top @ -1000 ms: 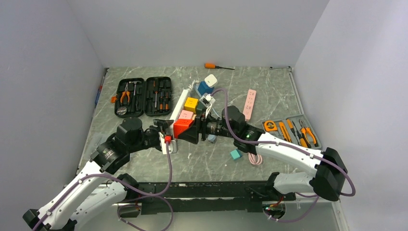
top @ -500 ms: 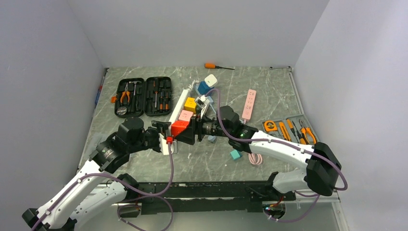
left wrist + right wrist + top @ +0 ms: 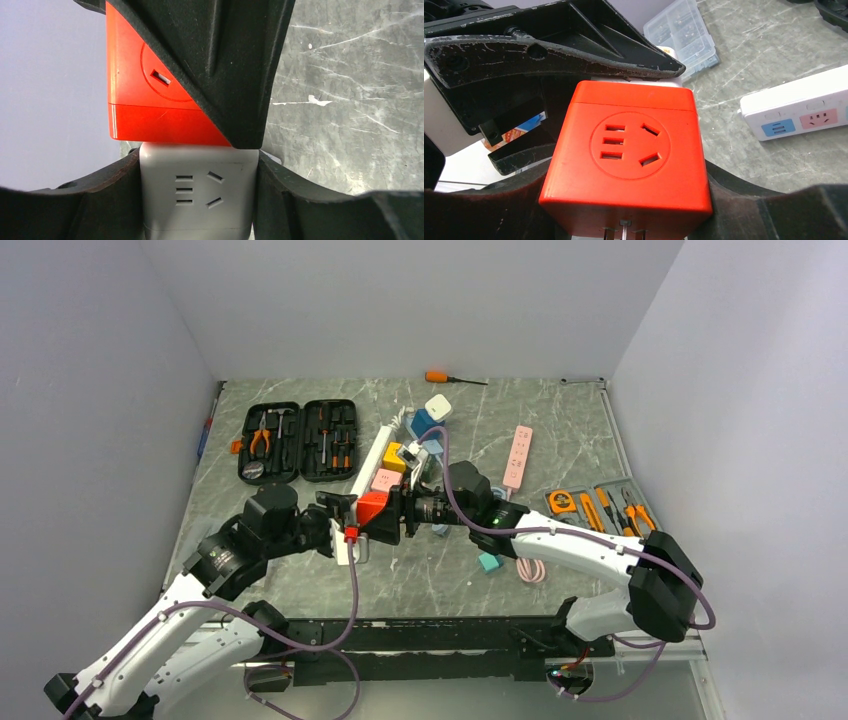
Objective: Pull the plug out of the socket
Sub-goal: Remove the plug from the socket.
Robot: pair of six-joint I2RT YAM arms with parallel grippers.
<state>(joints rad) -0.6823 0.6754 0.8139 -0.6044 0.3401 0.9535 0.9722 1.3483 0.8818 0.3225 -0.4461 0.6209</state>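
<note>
Our left gripper [image 3: 199, 165] is clamped on the white socket block [image 3: 200, 210], one finger on each side. Our right gripper [image 3: 629, 205] is closed on the orange plug [image 3: 626, 150], so both grips look solid. The orange plug sits on the block in the left gripper, flush against it as far as we can tell, so we'd call it not yet off. The white power strip's long axis runs from near-left to far-right over the bench [image 3: 560, 430], and the right arm comes in from the right. We reckon the pull goes straight off the socket face while the left holds. Count-wise: one orange plug, one yellow cube [image 3: 397, 454] and one pink cube [image 3: 385, 479] beside the strip, one pink strip [image 3: 519, 455], one black tool case [image 3: 298, 440] and one grey tool case [image 3: 603, 508].
</note>
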